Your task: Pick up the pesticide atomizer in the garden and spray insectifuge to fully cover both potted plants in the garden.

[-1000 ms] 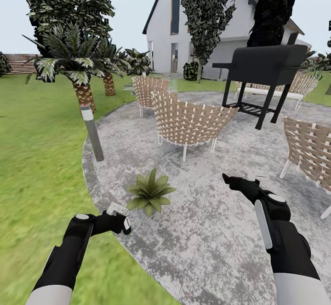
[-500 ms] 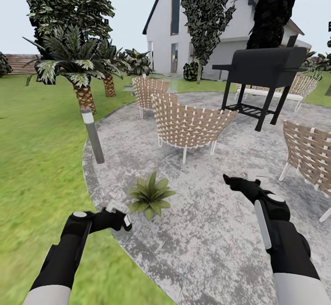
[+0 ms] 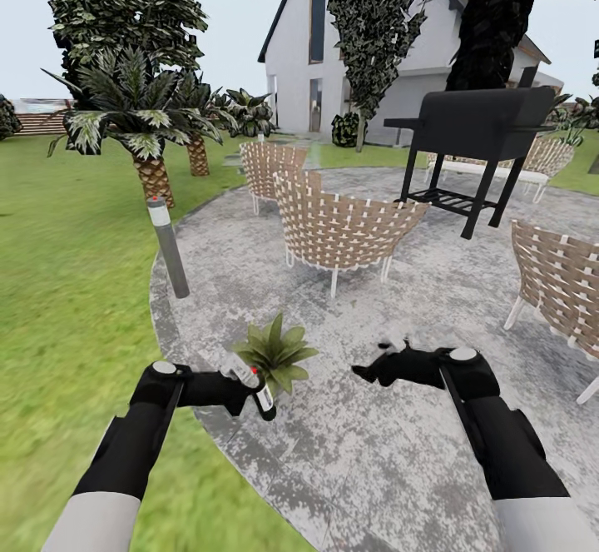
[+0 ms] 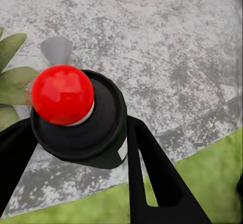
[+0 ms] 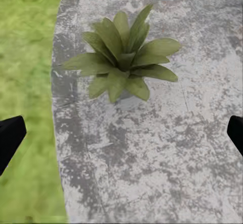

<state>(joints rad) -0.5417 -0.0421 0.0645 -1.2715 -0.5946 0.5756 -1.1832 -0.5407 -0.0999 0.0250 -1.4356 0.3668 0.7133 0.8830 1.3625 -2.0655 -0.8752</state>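
atomizer — white label unreadable — left pincer clamping

Wicker chairs, black grill, bollard.

Potted plant on grey patio beside lawn; jaws apparently spread wide.

Counting from my head camera: one low green rosette potted plant on the grey mottled paved patio. One slim dark bottle with a red cap, the pesticide atomizer. Four woven wicker chairs, one at centre, another behind it, nearest at the right edge, one behind the grill. One black barbecue grill. One grey bollard light. Two scaly-trunk palms. One white gabled house. Two of my arms.
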